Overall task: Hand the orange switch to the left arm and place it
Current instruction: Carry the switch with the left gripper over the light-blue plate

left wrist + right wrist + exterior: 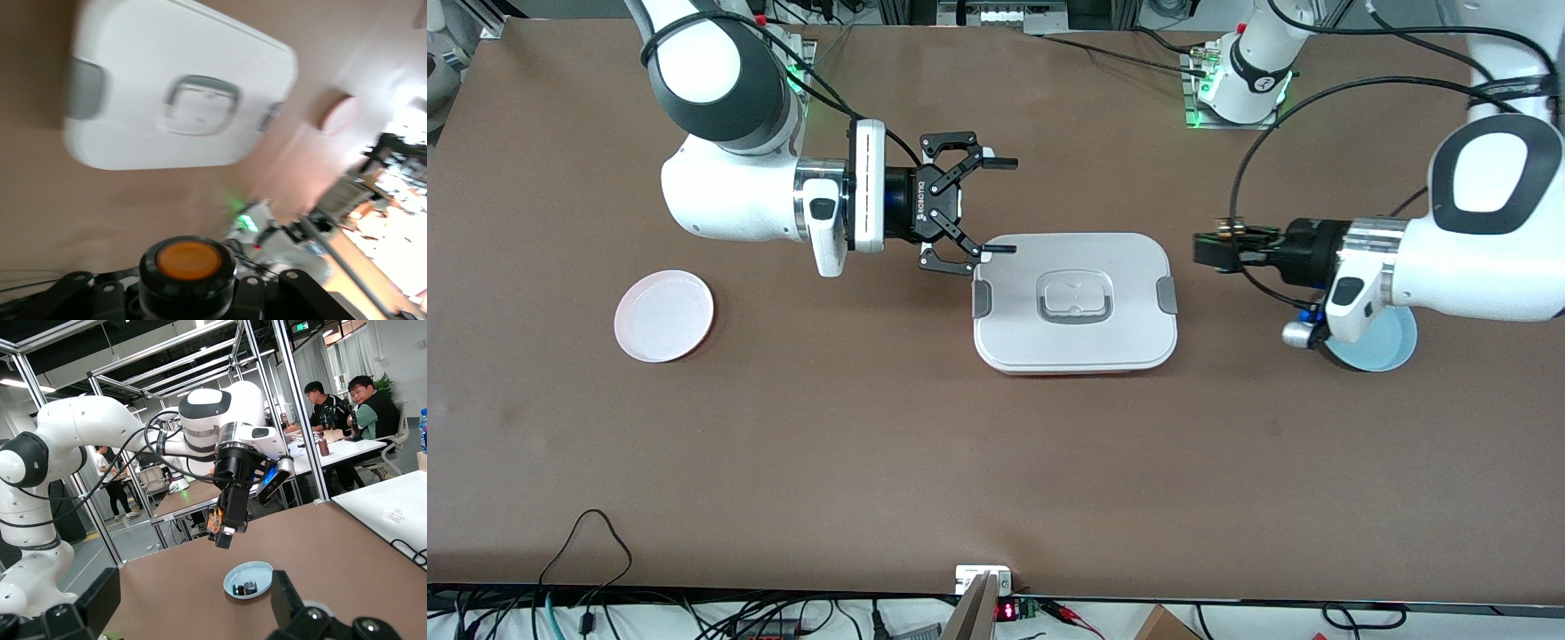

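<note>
My left gripper (1209, 251) is tilted downward above the table between the box (1074, 302) and a blue plate (1392, 342), pointing toward the box. It is shut on the orange switch (1227, 231), whose round black-rimmed orange face shows in the left wrist view (188, 261). The right wrist view shows the left gripper (223, 537) with the switch (215, 520) above the blue plate (248, 579). My right gripper (1009, 206) is open and empty, level, over the box's corner at the right arm's end; its fingers (100, 600) frame the right wrist view.
The white box also shows in the left wrist view (180, 93). A pink plate (663, 316) lies toward the right arm's end and holds nothing. The blue plate holds a few small components (245, 589). Cables hang along the table edge nearest the front camera.
</note>
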Available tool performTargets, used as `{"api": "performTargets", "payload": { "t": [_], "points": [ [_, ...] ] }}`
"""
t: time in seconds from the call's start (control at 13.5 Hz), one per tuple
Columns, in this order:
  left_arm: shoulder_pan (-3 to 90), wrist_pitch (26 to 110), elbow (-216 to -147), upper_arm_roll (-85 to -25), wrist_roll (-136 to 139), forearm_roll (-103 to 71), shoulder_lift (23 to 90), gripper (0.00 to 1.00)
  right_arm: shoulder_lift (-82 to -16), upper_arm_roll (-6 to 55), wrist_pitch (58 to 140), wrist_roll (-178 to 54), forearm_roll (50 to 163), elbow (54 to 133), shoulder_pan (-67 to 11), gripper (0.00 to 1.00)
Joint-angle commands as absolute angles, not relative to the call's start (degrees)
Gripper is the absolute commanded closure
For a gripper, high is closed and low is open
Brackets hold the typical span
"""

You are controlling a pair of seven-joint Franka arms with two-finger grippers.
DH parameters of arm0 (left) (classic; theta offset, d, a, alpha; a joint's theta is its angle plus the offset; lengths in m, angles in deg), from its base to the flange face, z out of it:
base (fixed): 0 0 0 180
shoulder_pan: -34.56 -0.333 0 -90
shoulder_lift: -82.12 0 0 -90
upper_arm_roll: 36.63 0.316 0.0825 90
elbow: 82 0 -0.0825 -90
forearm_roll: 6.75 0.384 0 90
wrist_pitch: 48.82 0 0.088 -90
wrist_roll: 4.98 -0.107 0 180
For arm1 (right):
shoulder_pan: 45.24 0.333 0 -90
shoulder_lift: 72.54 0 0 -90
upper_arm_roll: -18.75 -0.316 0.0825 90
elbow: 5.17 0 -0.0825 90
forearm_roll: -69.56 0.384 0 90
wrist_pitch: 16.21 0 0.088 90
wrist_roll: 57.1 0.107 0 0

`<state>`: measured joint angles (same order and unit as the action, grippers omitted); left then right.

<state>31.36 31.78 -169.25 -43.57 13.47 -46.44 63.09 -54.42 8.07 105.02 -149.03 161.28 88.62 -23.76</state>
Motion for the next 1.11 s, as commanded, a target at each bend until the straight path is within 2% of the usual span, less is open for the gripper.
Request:
{"api": "performTargets", "payload": {
  "t": [0.0,0.45,0.59,0.82,1.04],
  "points": [
    [28.0,29.4,-170.8,-44.0,6.0,-34.8,64.5,1.00,-55.6,8.3,106.0,-149.9,162.6,90.5,-23.1,0.00],
    [24.5,31.5,-175.1,-43.9,-1.5,-10.1,63.0,1.00,-55.5,8.3,106.0,-150.6,162.2,91.9,-22.6,0.00],
    [23.1,39.4,-181.8,-43.8,-3.6,-4.1,64.3,1.00,-55.4,8.3,106.0,-151.4,162.0,92.7,-22.6,0.00],
    [19.4,57.6,-196.7,-43.8,-7.9,1.1,68.5,1.00,-54.8,8.3,107.4,-151.8,161.9,93.2,-21.2,0.00],
    [15.6,71.4,-204.1,-43.8,-10.5,6.5,68.1,1.00,-54.3,8.3,109.3,-152.4,161.9,93.2,-20.1,0.00]
  ]
}}
